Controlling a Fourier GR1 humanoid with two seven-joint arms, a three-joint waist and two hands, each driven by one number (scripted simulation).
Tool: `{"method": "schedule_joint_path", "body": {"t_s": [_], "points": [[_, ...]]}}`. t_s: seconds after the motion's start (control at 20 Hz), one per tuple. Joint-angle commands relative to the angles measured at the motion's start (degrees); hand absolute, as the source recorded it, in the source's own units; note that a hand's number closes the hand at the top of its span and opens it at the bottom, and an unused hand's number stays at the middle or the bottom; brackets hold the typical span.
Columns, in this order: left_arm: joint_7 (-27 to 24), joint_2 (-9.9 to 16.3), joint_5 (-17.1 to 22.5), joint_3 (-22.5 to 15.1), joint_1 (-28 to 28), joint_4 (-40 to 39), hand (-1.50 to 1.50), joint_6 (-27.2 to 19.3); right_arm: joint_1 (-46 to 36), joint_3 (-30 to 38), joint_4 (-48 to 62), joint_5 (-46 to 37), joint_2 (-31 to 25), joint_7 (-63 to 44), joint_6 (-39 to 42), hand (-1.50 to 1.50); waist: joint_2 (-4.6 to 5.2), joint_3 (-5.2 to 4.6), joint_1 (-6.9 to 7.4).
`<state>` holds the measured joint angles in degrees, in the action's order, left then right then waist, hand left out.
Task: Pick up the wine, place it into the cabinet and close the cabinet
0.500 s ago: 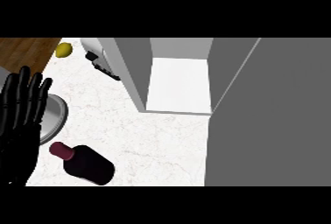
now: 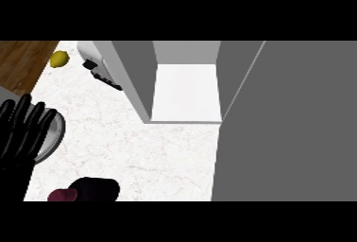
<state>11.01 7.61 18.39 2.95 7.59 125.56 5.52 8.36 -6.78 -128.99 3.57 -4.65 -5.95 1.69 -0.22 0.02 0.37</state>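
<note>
The wine (image 2: 85, 190) lies on its side at the near edge of the table (image 2: 140, 142), partly cut off by the view's lower edge, its long axis roughly left to right with the dark red neck pointing left. The left hand (image 2: 20, 134) rests at the left edge with fingers spread and empty; the right hand is not visible. Grasp across the wine's body, then carry it into the open cabinet (image 2: 185, 94).

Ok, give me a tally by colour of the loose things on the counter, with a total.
Dark red: 1, the wine bottle at the view's lower edge.
Yellow: 1, the round fruit at the counter's far left corner.
Grey: 1, the plate partly under the open left hand.
Grey-white: 1, the appliance beside the cabinet.
Total: 4.
</note>
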Motion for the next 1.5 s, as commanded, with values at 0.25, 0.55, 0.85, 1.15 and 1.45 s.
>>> {"method": "schedule_joint_path", "body": {"t_s": [0.25, 0.55, 0.85, 1.15, 1.45], "points": [[21.28, 4.93, 14.72, 6.13, -3.98, 11.92, -1.5, -7.8, 5.63, -10.58, -13.29, -1.4, 1.39, -11.9, -1.09, -1.5, 0.07, -0.01, -0.53], [29.59, 7.85, 17.74, 10.51, -5.48, 17.74, -1.5, -11.52, 5.69, -15.97, -20.9, -6.84, 2.26, -18.4, -5.15, -1.5, -0.11, -0.01, -0.36], [30.54, 7.79, 17.04, 12.92, -7.41, 13.86, -1.5, -11.73, 1.04, -17.42, -24.36, -8.17, 0.52, -26.36, -8.2, -1.5, -0.07, -0.07, -0.4], [32.21, 7.02, 15.59, 12.83, -7.59, 14.21, -1.5, -11.95, -1.07, -23.07, -22.93, -14.45, 1.58, -26.76, -13.03, -1.5, -0.25, -0.12, -0.59], [32.32, 6.72, 14.8, 12.25, -8.32, 11.77, -1.5, -11.11, -5.38, -19.67, -23.63, -11.42, -0.98, -30.4, -14.71, -1.5, -0.06, -0.08, -0.62]]}}
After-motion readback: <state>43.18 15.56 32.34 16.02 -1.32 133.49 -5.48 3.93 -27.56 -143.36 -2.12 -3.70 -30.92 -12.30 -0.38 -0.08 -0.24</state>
